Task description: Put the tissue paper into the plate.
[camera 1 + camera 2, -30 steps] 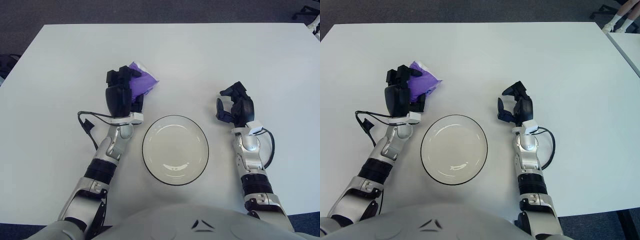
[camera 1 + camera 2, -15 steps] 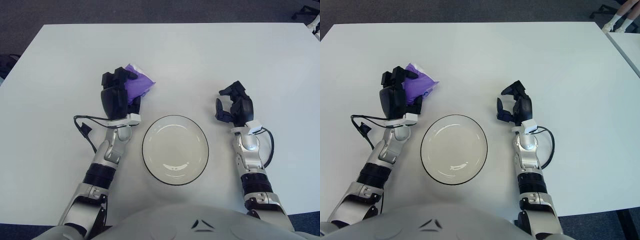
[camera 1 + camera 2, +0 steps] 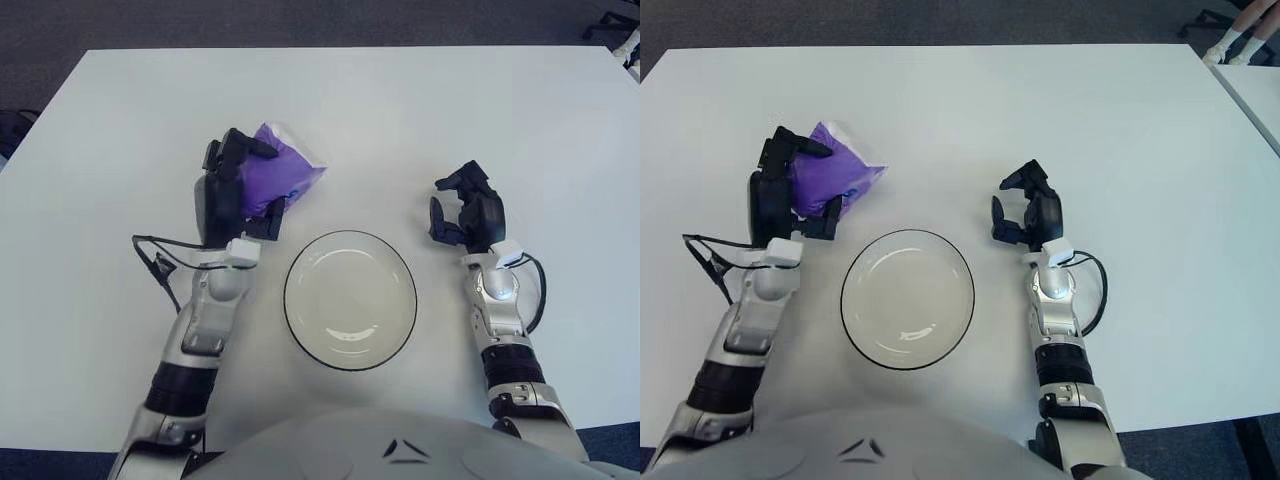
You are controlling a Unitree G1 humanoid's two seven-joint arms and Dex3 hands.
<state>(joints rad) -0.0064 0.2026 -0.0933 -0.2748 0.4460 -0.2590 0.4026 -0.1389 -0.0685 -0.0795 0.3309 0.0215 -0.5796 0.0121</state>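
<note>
Table (image 3: 420, 110) first: a white top fills the view, and the things on it are few. Near the robot's edge sits the plate (image 3: 350, 300), round, pale, dark-rimmed, and with nothing in it, so the goal is not yet met.

The left hand (image 3: 232, 195) shows beyond the plate and to its left. Its fingers (image 3: 240, 150) are curled round the tissue (image 3: 278, 178), a purple packet with a white end, which pokes out from the hand toward the plate. The packet looks held clear of the table, though whether it is fully lifted I cannot tell. It is near the plate's far-left rim but not over the plate.

The right hand (image 3: 468, 210) shows to the right of the plate, idle, its fingers bent partway and holding nothing.

As I judge it, the pick-up is done and the carry is under way. Left to do: bring the tissue over the middle of the plate, lower it, and let go. The packet is soft and light, so it may cling to a finger on release or land across the rim rather than inside.
</note>
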